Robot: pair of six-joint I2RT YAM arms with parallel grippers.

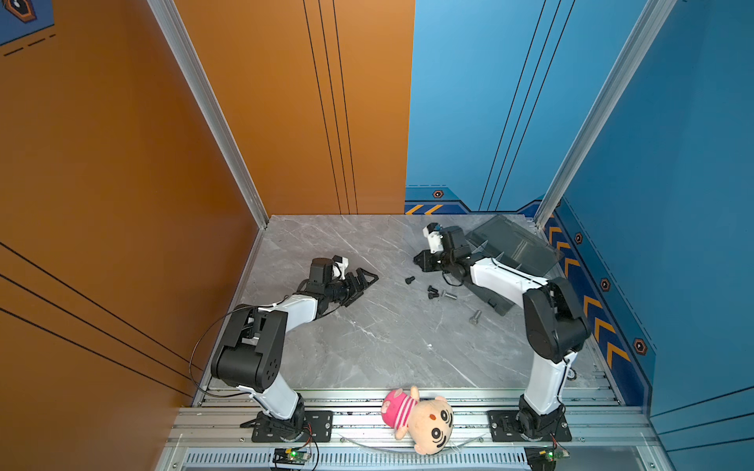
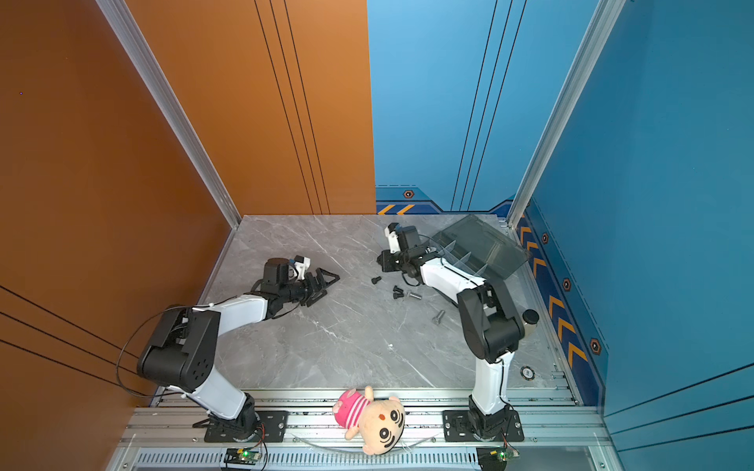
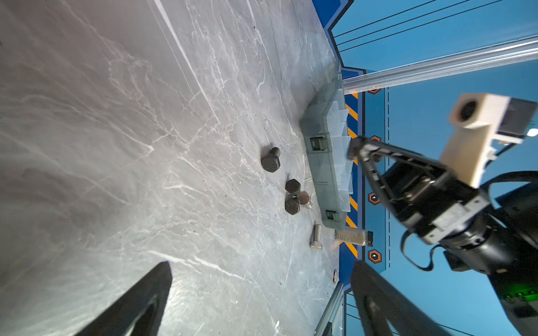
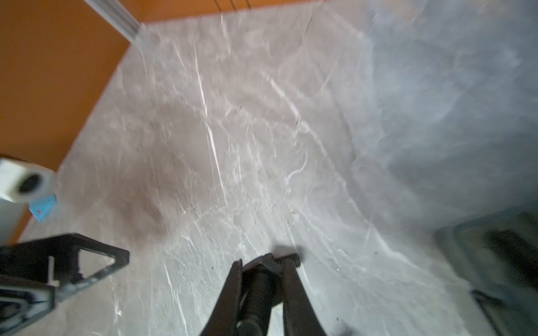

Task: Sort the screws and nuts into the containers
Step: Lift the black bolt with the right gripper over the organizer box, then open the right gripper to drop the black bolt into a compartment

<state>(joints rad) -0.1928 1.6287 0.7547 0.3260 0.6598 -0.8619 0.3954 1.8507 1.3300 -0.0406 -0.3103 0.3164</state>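
Although blur smears the right wrist view, the right gripper [image 4: 262, 263] pinches a black screw [image 4: 289, 257], shank jutting crosswise past one finger; the left gripper [image 1: 363, 287] shows jaws spread.

The bare marble table [image 1: 379, 359] is lying open from five to seven o'clock of its middle and toward eleven. Loose screws [image 1: 432, 291] are littering one to three o'clock. The organizer box [image 1: 518, 244] is blocking two, while the left gripper [image 1: 365, 285] and right gripper [image 1: 418, 260] are hanging at ten and one.
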